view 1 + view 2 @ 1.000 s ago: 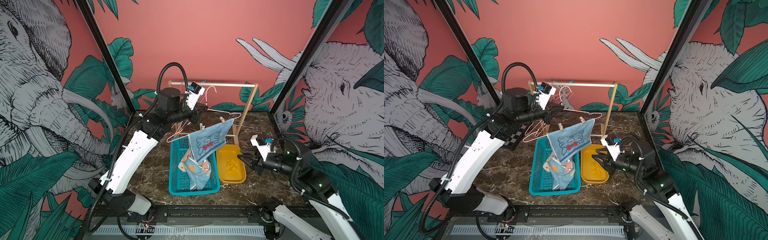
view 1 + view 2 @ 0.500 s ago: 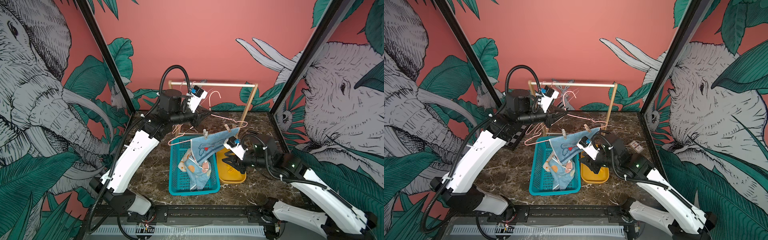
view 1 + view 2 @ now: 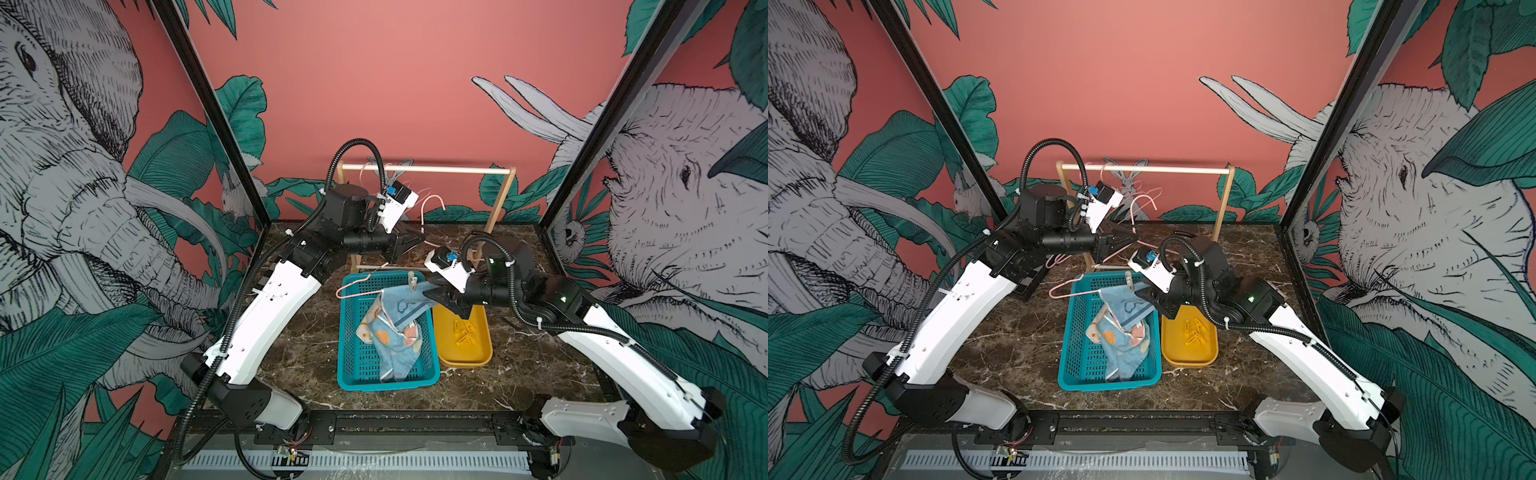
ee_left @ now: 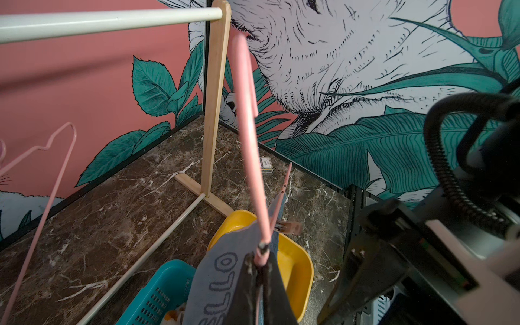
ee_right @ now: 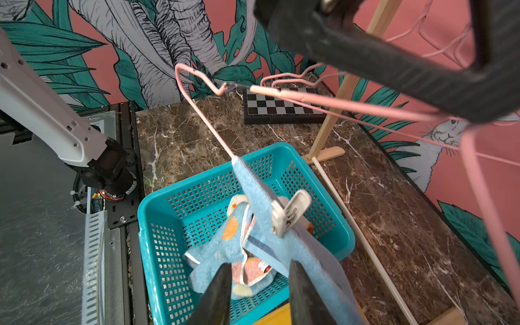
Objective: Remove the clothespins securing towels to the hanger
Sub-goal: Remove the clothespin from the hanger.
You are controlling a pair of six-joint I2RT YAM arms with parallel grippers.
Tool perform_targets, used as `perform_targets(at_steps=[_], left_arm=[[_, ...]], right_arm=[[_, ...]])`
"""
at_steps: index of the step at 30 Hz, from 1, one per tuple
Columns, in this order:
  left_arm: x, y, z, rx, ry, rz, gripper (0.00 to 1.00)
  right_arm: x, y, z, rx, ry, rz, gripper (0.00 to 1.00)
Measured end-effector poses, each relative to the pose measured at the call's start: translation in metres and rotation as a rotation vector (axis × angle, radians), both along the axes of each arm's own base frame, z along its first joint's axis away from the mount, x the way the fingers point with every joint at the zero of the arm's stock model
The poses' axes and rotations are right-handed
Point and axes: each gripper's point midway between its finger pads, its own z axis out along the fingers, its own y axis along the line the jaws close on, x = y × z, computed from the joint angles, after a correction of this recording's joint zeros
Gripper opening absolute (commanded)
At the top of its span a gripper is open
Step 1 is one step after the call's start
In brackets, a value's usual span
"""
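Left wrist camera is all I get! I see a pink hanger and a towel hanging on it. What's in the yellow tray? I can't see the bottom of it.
Observer: Loose yellow clothespins lie in the yellow tray.
Operator: And what's in the blue-green basket?
Observer: A crumpled blue towel with orange spots lies in the basket.
Operator: Where's the other arm?
Observer: The right fingers are open beside the hanging towel, apart from the pale clothespin that pins it.
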Motion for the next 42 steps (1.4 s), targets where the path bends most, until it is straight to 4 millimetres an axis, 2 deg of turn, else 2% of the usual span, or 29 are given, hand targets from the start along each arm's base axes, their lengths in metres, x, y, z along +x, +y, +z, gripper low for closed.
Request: perform_targets(at_steps=[12, 17, 25, 33, 37, 42], left_arm=[[-0.011, -0.007, 0.001, -0.011, 0.01, -0.052, 0.0], [-0.011, -0.007, 0.001, -0.011, 0.01, -0.052, 0.0], [-0.007, -0.01, -0.005, -0.002, 0.021, -0.052, 0.0], [-0.009, -0.012, -0.011, 0.008, 0.047, -0.072, 0.0], [-0.015, -0.013, -0.013, 0.009, 0.064, -0.1, 0.0], [-0.022, -0.014, -0.013, 0.007, 0.073, -0.136, 0.0]], right_arm=[[0.009, 0.02, -0.007, -0.019, 0.012, 0.045, 0.34], [-0.002, 0.024, -0.006, 0.004, 0.033, 0.101, 0.34], [-0.017, 0.017, -0.022, -0.006, 0.066, 0.129, 0.34], [-0.015, 0.001, -0.01, -0.011, -0.01, 0.074, 0.59], [-0.013, -0.003, -0.009, -0.031, -0.028, 0.062, 0.64], [-0.01, -0.001, -0.023, -0.075, -0.007, 0.068, 0.66]])
